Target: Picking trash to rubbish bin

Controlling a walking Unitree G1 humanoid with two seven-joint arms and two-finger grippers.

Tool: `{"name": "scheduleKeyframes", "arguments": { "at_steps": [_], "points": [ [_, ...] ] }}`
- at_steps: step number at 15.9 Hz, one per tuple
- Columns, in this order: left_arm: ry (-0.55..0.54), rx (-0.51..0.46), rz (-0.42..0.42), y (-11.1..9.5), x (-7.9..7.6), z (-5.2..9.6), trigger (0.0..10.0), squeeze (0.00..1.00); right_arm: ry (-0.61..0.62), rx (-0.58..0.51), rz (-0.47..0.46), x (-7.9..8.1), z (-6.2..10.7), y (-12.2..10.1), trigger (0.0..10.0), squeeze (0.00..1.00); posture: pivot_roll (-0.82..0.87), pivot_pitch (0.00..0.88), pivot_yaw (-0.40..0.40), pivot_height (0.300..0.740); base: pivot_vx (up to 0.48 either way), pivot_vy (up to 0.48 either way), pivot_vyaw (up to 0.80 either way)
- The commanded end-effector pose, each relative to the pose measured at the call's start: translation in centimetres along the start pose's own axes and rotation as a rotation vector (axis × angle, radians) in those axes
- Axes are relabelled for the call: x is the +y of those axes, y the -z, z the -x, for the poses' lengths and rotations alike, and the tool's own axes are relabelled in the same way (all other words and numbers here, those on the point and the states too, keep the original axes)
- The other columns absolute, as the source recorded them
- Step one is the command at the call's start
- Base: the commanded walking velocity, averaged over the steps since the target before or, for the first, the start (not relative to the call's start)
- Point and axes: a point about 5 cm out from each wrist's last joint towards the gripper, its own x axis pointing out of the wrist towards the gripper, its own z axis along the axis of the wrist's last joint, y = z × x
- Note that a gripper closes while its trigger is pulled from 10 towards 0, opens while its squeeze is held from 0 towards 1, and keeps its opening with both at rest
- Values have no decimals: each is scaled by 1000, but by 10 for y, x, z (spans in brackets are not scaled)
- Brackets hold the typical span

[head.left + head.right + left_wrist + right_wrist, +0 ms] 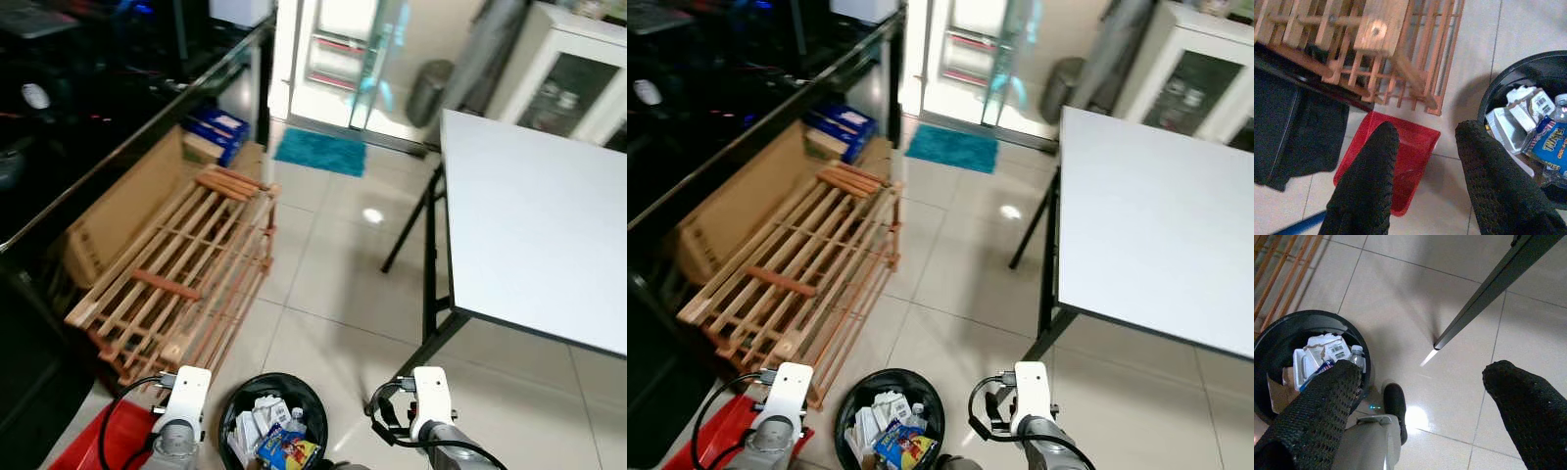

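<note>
Bin: the black rubbish bin [273,387] stands on the tiled floor [333,284], at the bottom edge of the eye views, between the two arms. Its near rim is cut off by the picture edge.
Trash: the trash [277,431] is inside the bin. There are white cartons, a clear bottle and a blue and yellow wrapper. The words on the wrapper are too small to read in the eye views.
Hard to see: the black counter [88,127] up and left of the bin is very dark, and the things on it cannot be made out.
Left arm: it is bent low just left of the bin, and its wrist with a black cable shows at the bottom edge.
Left gripper: the left gripper [1422,161] points down at the floor beside the bin. Its jaws are about half open and hold nothing.
Red tray: a red tray [1398,156] lies on the floor left of the bin, under the left gripper. Part of it is hidden by one black finger.
Right arm: it is bent low just right of the bin.
Right gripper: the right gripper [1420,396] points down at the floor right of the bin. Its jaws are spread wide and hold nothing.
Wooden rack: a wooden rack [181,279] leans behind the bin, on its left.
Tabletop: a white tabletop [534,235] on black legs stands to the right of the bin.
</note>
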Motion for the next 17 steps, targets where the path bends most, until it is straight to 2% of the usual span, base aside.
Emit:
{"name": "scheduleKeyframes", "arguments": {
  "at_steps": [1, 2, 11, 15, 17],
  "points": [
    [-8, 7, -14, 0, -2, 0, 10000, 0, 14, 15, -13, -5, 1, 2, 10000, 0, -45, 36, -94, 740, 0, -315, -800],
    [-9, 6, -14, 0, -2, 0, 10000, 0, 16, 15, -17, -5, 1, 2, 10000, 0, -45, 41, -95, 740, 0, -379, -800],
    [-5, -3, -24, 0, -4, 1, 10000, 0, 20, 14, -28, -6, 2, 4, 10000, 0, -43, 63, -99, 740, 0, -355, 0],
    [-2, -8, -29, -1, -5, 1, 10000, 0, 17, 21, -25, -6, 1, 4, 10000, 0, -43, 62, -100, 740, 0, -340, -787],
    [-1, -10, -32, -1, -6, 1, 10000, 0, 20, 25, -25, -6, 2, 5, 10000, 0, -43, 62, -100, 740, 0, -343, 0]
  ]
}}
